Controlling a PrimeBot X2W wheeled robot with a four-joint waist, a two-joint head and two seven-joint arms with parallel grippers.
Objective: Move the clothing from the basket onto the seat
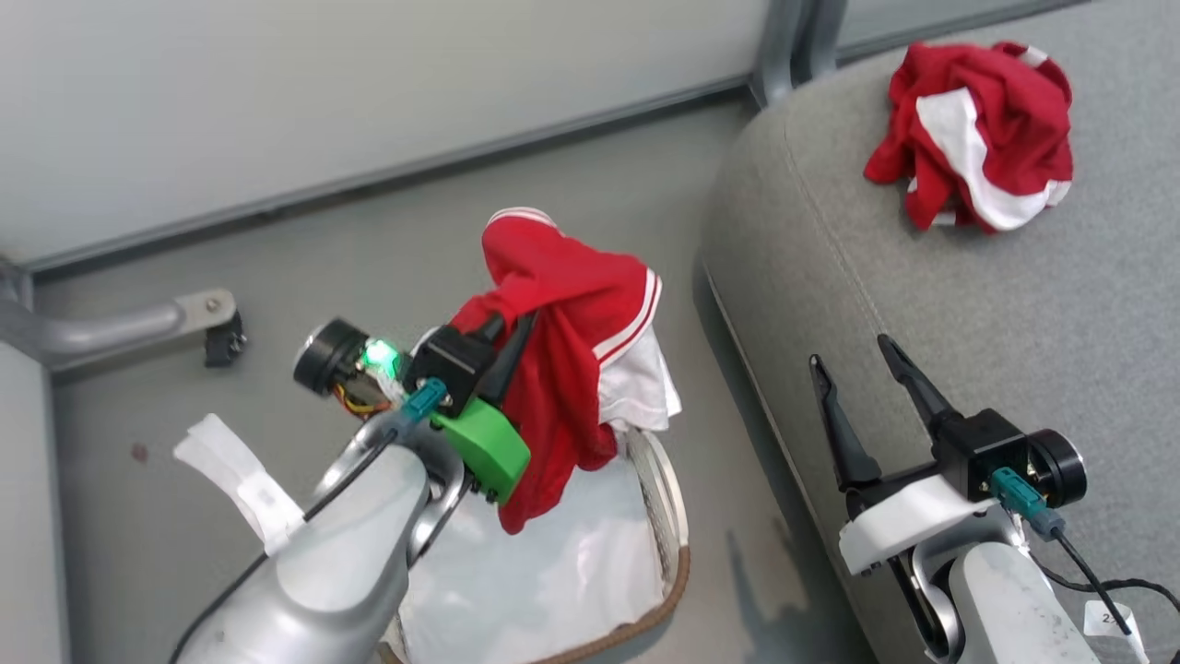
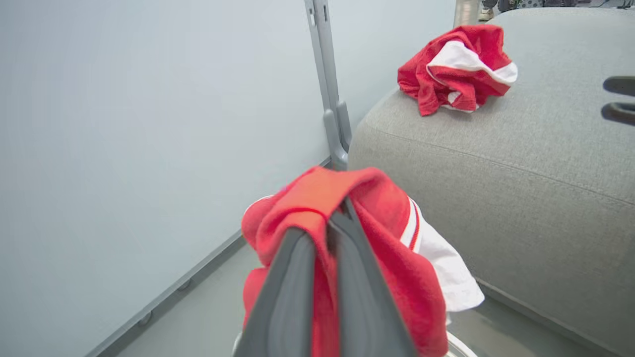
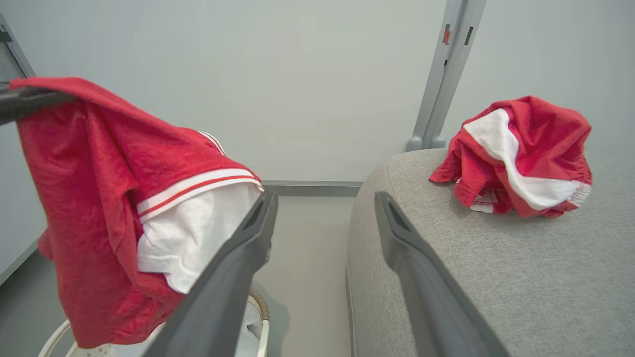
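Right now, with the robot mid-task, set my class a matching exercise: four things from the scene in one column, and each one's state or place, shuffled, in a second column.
Column A
1. left gripper
2. right gripper
3. crumpled garment
4. basket

Column B
a. on the floor beside the seat
b. open, holding nothing
c. lying on top of the seat
d. shut on a hanging garment

Pairs: 1-d, 2-b, 3-c, 4-a
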